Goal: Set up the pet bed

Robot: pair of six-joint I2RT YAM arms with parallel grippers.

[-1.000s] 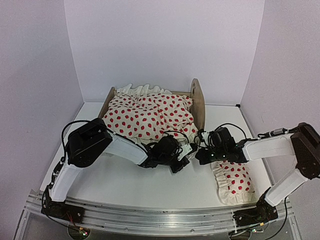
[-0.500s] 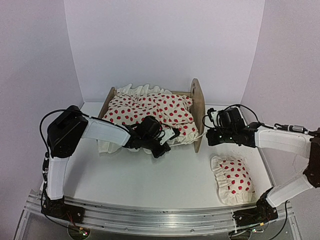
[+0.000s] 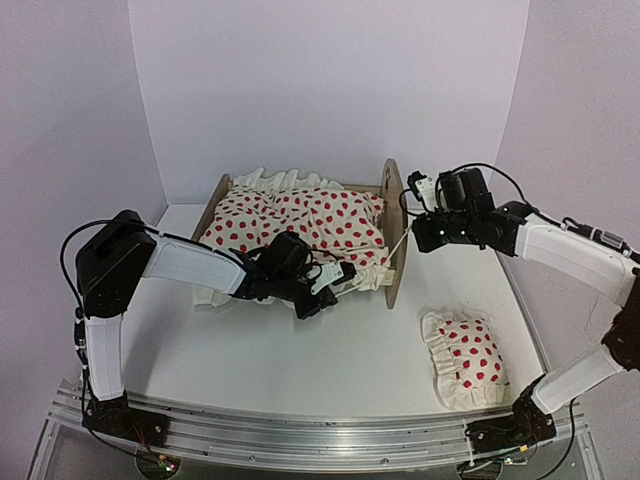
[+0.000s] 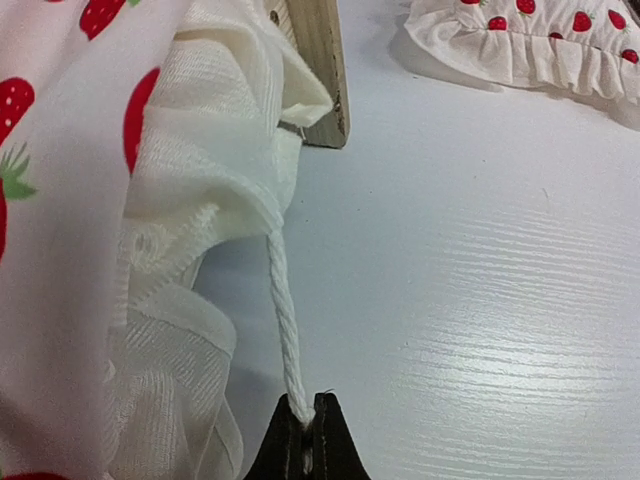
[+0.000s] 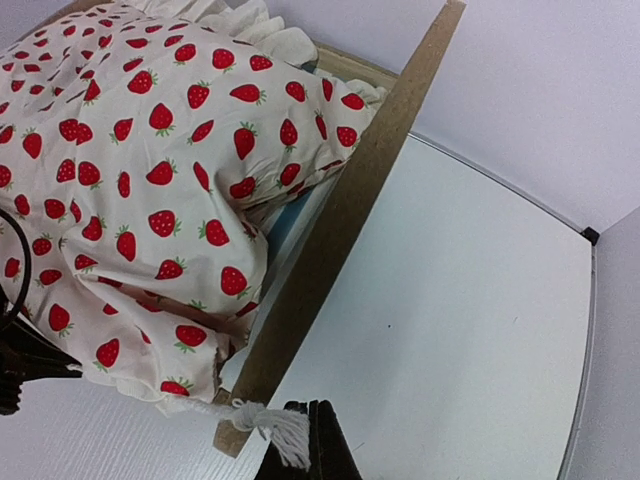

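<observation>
Logging this moment for you: the bed [image 3: 393, 215] sits at the far middle of the table [image 3: 300, 370], close to the back wall. Its footboard is at the left end and its headboard [image 5: 350, 230] stands upright at the right end. A cream blanket [image 3: 300, 222] with a red strawberry print is heaped over the whole bed, covering the inside. Its ruffled edge spills over the near side down to the table. Your left gripper [image 4: 306, 418] is low at the near side of the bed, close to the near corner of the headboard. Its fingers are pinched fully together on a white twisted cord [image 4: 283, 320] that runs straight up into the cream hem of the blanket. Your right gripper [image 5: 310, 410] is raised just to the right of the headboard, on its outer face. It is likewise closed down tight, gripping the frayed tassel [image 5: 283, 425] of a cord that comes out from under the blanket past the bottom near corner of the headboard. You cannot tell from these views whether the tassel and the left cord belong to one drawstring. The matching pillow [image 3: 465, 360] lies flat at the near right of the table. It is well apart from the bed and neither gripper touches it.
</observation>
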